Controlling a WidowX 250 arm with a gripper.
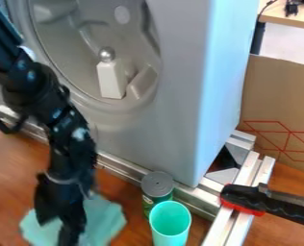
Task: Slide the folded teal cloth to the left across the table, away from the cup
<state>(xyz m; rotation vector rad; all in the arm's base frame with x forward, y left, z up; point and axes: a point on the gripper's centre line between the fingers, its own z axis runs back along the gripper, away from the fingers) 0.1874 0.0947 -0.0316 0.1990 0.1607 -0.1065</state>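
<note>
The black gripper [56, 232] hangs at the lower left over a crumpled teal cloth [106, 222], its two fingers apart and pointing down. Part of the cloth lies hidden behind the fingers, and whether they touch it I cannot tell. To the right of the cloth, a green can with a grey lid [158, 184] stands upright on the brown table. A teal cup [170, 222] stands in front of the can, its open mouth facing up.
A big grey appliance panel [174, 96] with a round recess, holding a white block [111, 79] topped by a silver ball, rises behind. Metal rails [132, 170] run along its foot. A black and red handled tool [245, 199] lies across the rails at right, before a cardboard sheet [280, 105].
</note>
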